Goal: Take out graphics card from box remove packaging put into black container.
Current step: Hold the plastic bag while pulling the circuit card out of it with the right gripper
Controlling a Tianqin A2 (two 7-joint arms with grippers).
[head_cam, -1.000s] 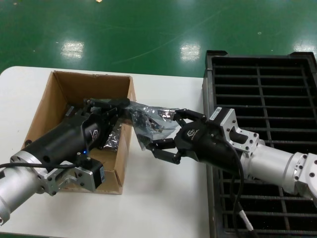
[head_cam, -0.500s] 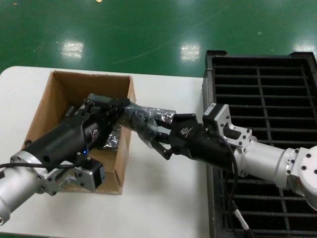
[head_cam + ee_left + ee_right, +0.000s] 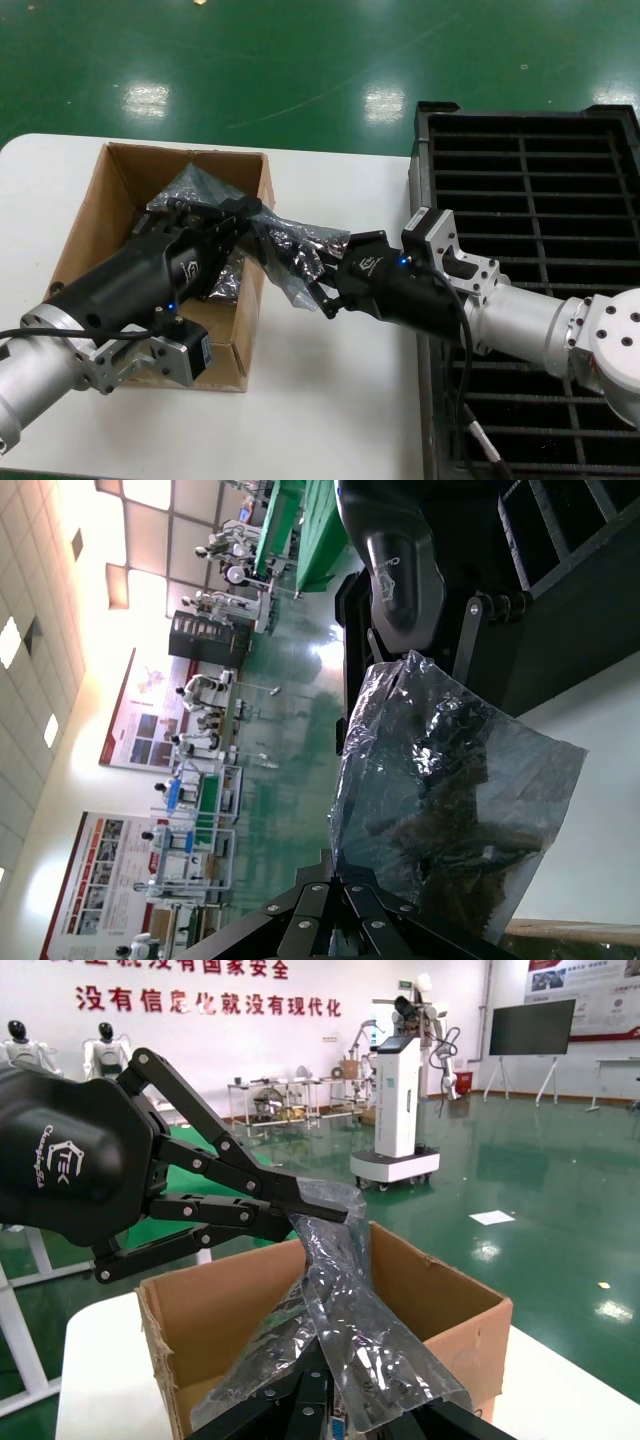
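Observation:
The crinkled silver packaging (image 3: pixel 292 252) hangs in the air over the right wall of the brown box (image 3: pixel 110 195). My left gripper (image 3: pixel 256 211) is shut on its upper edge, seen close in the left wrist view (image 3: pixel 338 866). The dark graphics card (image 3: pixel 448 772) shows through the film. From the other side my right gripper (image 3: pixel 316 281) is shut at the bag's lower end, where the card's blue port (image 3: pixel 338 1426) sits between its jaws and the film (image 3: pixel 350 1300) drapes over its fingers. The black container (image 3: pixel 560 180) lies on the right, under my right arm.
A second film-wrapped card (image 3: pixel 195 186) lies inside the box beneath my left gripper. White table (image 3: pixel 330 400) spreads between the box and the container. The box's walls (image 3: pixel 440 1305) stand just below the held bag.
My right gripper moved left toward the box and went from wide open to shut at the bag's lower end. The bag is bunched closer to the box. The left arm barely moved.

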